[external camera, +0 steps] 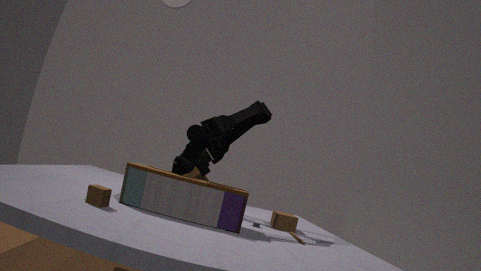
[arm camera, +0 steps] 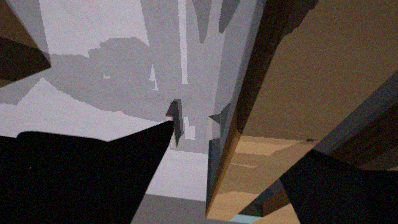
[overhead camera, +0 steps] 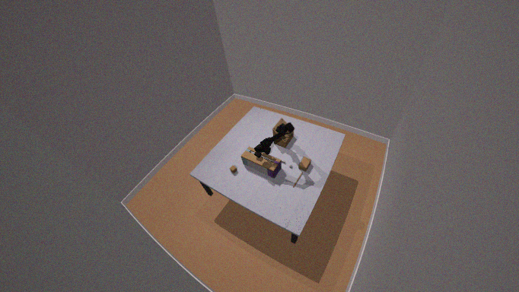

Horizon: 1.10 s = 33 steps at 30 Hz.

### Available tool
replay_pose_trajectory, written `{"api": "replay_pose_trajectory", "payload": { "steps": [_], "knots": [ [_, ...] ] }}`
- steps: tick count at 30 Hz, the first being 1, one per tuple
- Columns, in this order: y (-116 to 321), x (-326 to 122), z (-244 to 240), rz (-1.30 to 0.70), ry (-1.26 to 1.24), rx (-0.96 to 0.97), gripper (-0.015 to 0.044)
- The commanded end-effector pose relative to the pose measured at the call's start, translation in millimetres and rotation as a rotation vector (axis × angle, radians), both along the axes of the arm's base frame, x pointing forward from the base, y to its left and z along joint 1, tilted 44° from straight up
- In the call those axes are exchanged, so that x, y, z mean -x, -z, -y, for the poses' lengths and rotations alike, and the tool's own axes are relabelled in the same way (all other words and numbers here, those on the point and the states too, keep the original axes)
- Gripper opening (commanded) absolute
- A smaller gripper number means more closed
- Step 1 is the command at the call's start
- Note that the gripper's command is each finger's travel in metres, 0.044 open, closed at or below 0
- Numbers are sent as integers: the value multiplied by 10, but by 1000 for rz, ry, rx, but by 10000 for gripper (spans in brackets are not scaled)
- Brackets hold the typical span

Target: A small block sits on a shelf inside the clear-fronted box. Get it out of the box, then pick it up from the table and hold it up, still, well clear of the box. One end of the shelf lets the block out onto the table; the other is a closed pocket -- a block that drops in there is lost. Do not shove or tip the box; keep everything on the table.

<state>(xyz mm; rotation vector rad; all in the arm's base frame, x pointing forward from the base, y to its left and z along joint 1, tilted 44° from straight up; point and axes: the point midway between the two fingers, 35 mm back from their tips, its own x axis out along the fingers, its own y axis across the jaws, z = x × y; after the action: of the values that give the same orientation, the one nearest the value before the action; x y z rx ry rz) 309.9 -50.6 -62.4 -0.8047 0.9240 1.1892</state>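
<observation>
The long wooden box [overhead camera: 262, 160] [external camera: 183, 197] [arm camera: 280, 100] stands upright on the table, its front teal at one end and purple at the other. No block shows through its grey front. A small grey piece [overhead camera: 291, 166] [external camera: 257, 224] lies on the table beyond the purple end; I cannot tell whether it is the block. My gripper [overhead camera: 258, 154] [arm camera: 218, 129] is open and empty, low at the box's top rear edge. In the wrist view a wooden edge of the box lies between the fingertips. The exterior view hides the fingertips behind the box or against the dark arm.
A wooden cube [overhead camera: 233, 169] [external camera: 99, 195] stands near the teal end. A larger wooden block [overhead camera: 304, 163] [external camera: 285, 221] and a thin stick [overhead camera: 297, 179] [external camera: 297, 238] lie beyond the purple end. A wooden structure [overhead camera: 282, 143] stands at the arm's base. A thin rod lies along the box top.
</observation>
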Motion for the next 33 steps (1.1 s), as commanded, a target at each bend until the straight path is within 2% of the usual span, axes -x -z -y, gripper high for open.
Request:
{"api": "replay_pose_trajectory", "payload": {
  "steps": [1, 21, 28, 33],
  "knots": [
    [99, 14, 103, -2, 0, 4, 400],
    [504, 88, 528, -1, 0, 8, 400],
    [70, 193, 909, -7, 5, 6, 400],
    [87, 194, 915, -5, 15, 5, 400]
  ]
}}
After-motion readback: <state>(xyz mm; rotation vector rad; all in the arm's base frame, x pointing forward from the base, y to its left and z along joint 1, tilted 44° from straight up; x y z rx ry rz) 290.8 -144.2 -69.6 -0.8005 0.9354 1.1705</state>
